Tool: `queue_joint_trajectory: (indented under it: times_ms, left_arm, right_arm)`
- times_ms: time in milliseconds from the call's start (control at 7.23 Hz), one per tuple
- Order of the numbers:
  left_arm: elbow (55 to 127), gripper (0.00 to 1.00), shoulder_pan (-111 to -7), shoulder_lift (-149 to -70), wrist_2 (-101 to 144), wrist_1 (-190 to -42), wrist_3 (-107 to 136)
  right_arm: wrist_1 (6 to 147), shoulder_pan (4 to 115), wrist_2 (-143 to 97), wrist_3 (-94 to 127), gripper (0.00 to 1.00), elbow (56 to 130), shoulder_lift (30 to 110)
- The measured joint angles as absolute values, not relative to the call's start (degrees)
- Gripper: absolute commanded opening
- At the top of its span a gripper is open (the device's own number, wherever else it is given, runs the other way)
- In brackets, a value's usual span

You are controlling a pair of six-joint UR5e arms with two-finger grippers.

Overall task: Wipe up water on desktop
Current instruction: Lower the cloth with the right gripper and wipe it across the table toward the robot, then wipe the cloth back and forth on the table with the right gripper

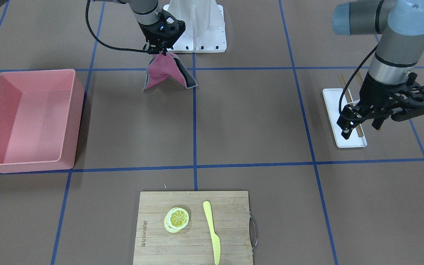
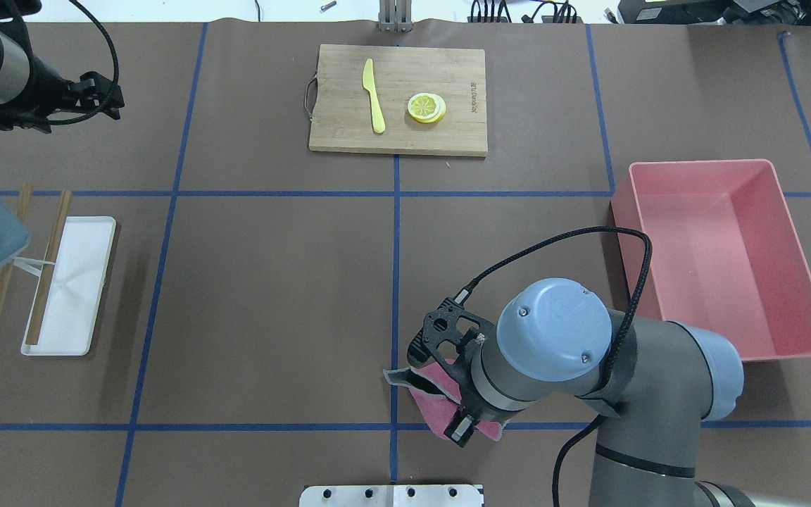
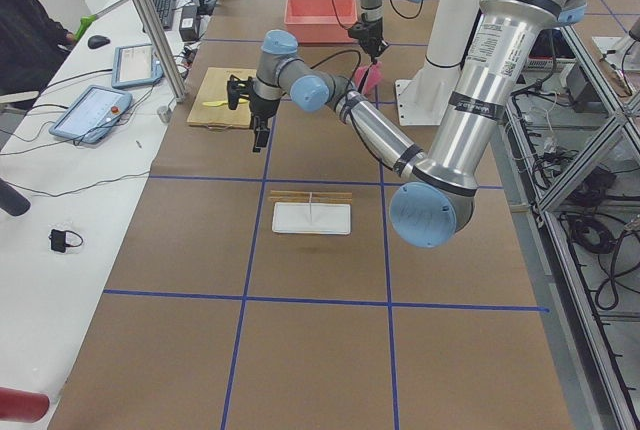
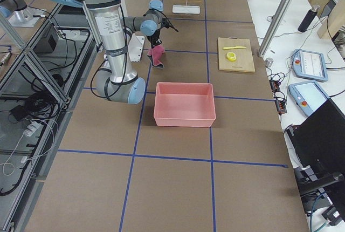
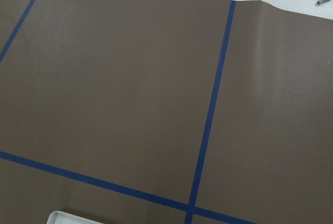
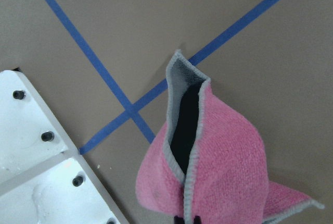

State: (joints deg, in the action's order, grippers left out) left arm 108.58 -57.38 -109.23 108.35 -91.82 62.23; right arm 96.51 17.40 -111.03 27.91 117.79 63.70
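Note:
The brown desktop [image 1: 252,121] has a grid of blue tape lines; I see no water on it. My right gripper [image 1: 159,51] is shut on the top of a pink cloth with grey edging [image 1: 164,71], close to the robot's base. The cloth hangs in a tent shape, its lower edge at or just above the desktop. It also shows in the overhead view [image 2: 441,398] and in the right wrist view [image 6: 223,172]. My left gripper [image 1: 360,129] is open and empty, held above bare desktop beside a white tray [image 1: 335,106].
A pink bin [image 1: 31,117] stands on the robot's right side. A bamboo cutting board [image 1: 193,228] with a lemon slice [image 1: 177,219] and a yellow knife [image 1: 212,232] lies at the far edge. A rack with two wooden bars stands at the white tray. The white base plate [image 1: 197,29] is behind the cloth.

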Motion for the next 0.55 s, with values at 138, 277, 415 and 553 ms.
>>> queue_joint_trajectory:
  times_ms: [138,277,415,553]
  left_arm:
    - [108.3,0.98,-57.3,-109.2,108.4,-91.9,62.2]
    - [108.2,0.98,-57.2,-109.2,108.4,-91.9,62.2]
    - [107.9,0.99,-57.1,-109.2,108.4,-91.9,62.2]
    - [107.3,0.98,-57.1,-109.2,108.4,-92.1,62.2]
  right_arm:
    - [96.3,18.6,-109.4,28.4,0.0,116.0,63.5]
    - [96.1,19.9,-106.7,28.3,0.0,113.6,63.1]
    - [96.0,21.7,-103.8,28.0,0.0,110.8,62.3]
    - [95.9,24.1,-102.1,27.1,0.0,108.4,61.8]
